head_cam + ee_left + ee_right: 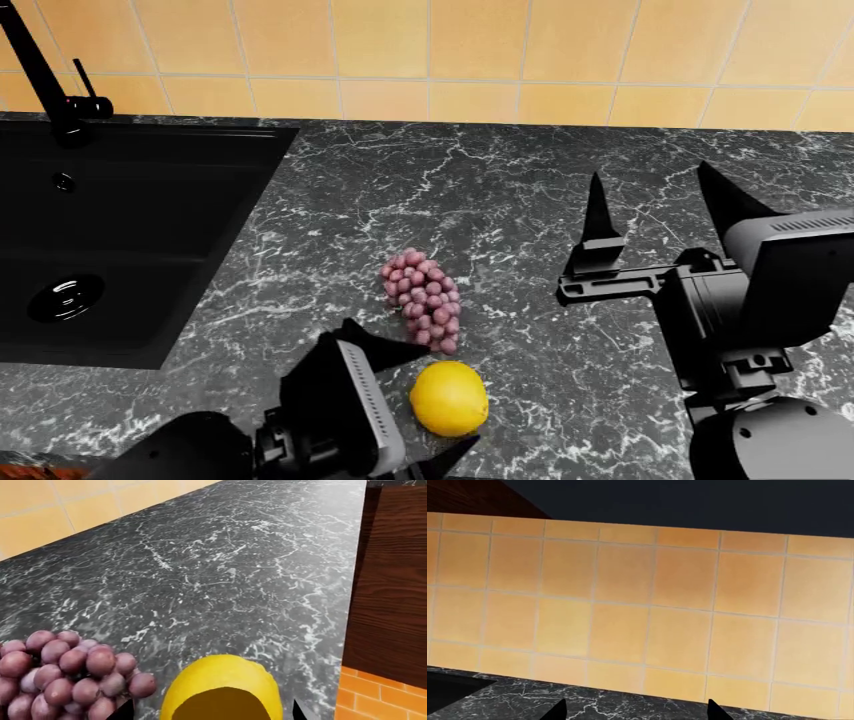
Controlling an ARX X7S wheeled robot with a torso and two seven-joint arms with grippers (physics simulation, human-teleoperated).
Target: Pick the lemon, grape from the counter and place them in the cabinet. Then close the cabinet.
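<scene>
Two matte black arms, blocky housings, left gripper with pale grey side panel, right gripper with pointed black fingers, ribbed vent

Even, flat simulator light across all three views, no strong single source. Head view bright and sharp; counter veins crisp, no blur, no edge bending. Soft faint shadow under lemon and beside grape. Sink basin glossy black, small glare spot at drain. Left wrist view: lemon's near face in dark shade, upper face bright yellow. Right wrist view: tiled wall evenly lit, warm; dark unlit band above tiles.
</scene>
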